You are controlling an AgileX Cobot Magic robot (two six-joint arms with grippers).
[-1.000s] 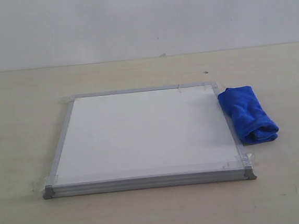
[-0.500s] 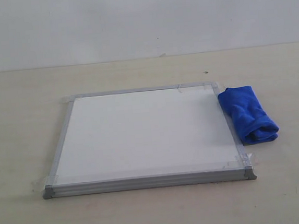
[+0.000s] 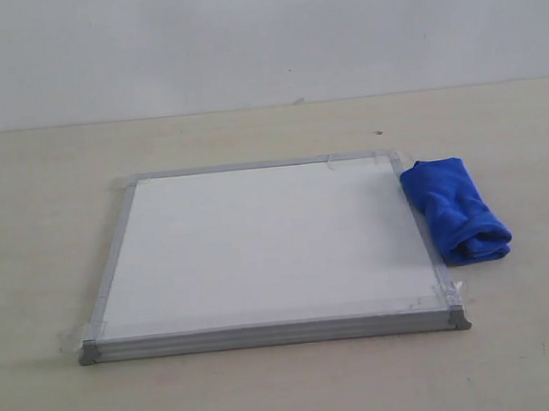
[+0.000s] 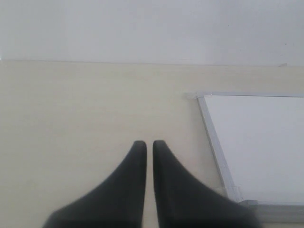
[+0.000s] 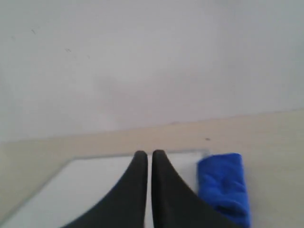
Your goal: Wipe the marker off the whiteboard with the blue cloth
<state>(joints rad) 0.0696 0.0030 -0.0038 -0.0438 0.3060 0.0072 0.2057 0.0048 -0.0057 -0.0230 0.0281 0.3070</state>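
Royal-blue and plush, the blue cloth (image 3: 455, 211) is a soft microfibre piece rolled into a loose, rumpled bundle with a rounded fold at one end. It lies on the worktop (image 3: 271, 388) touching one side rail of the whiteboard (image 3: 259, 245), ahead of the right hand (image 5: 149, 153) and off to one side of its tips. That hand has two smooth, matte black fingers tapering to narrow points. They are drawn together with only a hairline slit between them, and they grip nothing. The board's flat face stretches ahead of those tips. The left hand (image 4: 149, 142) has the same build and is likewise closed on nothing. It hangs over bare worktop, with one corner of the board just beside its fingers and the rest of the board running away from it. The board is a flat rectangle with an even white, faintly glossy face inside a thin silver-grey metal frame. It has grey corner caps (image 3: 90, 355), and strips of clear tape (image 3: 446, 294) fix its corners down. The worktop is a pale cream surface, matte, with a faint grain and a few tiny specks. Beyond it rises a plain off-white wall (image 3: 259, 34) that meets the worktop in a straight line.
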